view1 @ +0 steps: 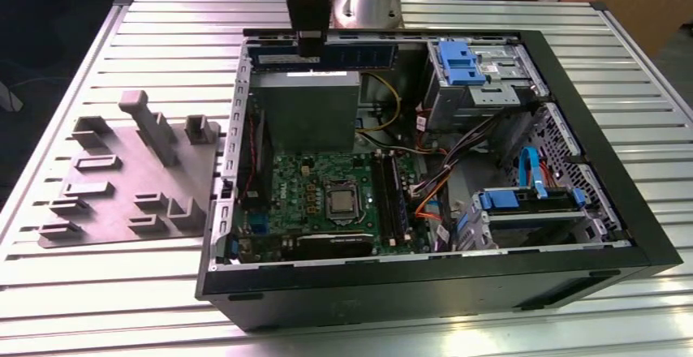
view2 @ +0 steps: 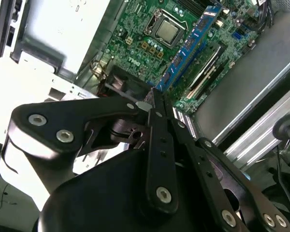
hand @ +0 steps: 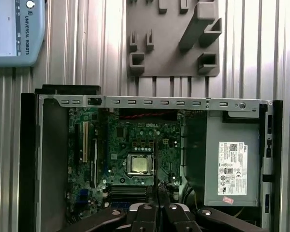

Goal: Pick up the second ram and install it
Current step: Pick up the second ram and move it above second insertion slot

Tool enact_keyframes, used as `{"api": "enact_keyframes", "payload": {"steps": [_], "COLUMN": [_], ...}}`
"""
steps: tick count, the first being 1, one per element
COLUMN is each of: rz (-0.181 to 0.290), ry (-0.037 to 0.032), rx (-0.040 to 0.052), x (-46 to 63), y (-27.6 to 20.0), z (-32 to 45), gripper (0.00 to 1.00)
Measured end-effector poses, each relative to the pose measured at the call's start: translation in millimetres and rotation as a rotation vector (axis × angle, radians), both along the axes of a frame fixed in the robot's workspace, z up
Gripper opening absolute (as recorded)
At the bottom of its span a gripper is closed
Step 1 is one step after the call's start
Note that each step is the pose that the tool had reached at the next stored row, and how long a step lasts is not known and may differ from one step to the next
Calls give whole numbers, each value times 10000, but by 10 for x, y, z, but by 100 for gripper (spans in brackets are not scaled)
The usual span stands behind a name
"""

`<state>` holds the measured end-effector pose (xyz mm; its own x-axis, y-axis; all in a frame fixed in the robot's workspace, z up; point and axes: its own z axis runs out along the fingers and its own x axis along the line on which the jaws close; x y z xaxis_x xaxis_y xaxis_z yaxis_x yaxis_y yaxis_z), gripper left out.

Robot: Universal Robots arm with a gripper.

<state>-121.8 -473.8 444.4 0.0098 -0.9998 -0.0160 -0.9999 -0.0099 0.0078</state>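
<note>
The second ram (view1: 363, 51), a long dark-blue stick, hangs level over the back edge of the open computer case, above the grey power-supply box (view1: 303, 109). My gripper (view1: 311, 51) is shut on it near its middle. In the second wrist view the ram (view2: 188, 48) runs out from my closed fingertips (view2: 153, 104) over the green motherboard (view2: 135, 43). The first wrist view looks straight down past my gripper (hand: 157, 193) onto the motherboard (hand: 130, 140) and its memory slots (hand: 128, 191). In the exterior view the memory slots (view1: 387, 199) lie to the right of the processor (view1: 341, 204).
The black case (view1: 433, 284) lies on its side on a ribbed metal table (view1: 97, 292). A grey fixture plate (view1: 119, 178) with raised blocks sits at the exterior view's left. Drive cages with blue latches (view1: 466, 61) and loose cables (view1: 433, 174) fill the case's right side.
</note>
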Motion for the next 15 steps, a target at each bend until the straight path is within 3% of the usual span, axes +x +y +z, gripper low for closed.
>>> {"api": "enact_keyframes", "payload": {"steps": [2,6,11,15], "rz": [0,0,0,0], "ry": [2,1,1,1], "rx": [-2,26,104,221], "x": [43,74,110,141], "y": [-6,-18,-43,-65], "z": [-79,-151,-235,-292], "gripper": [12,12,12,12]}}
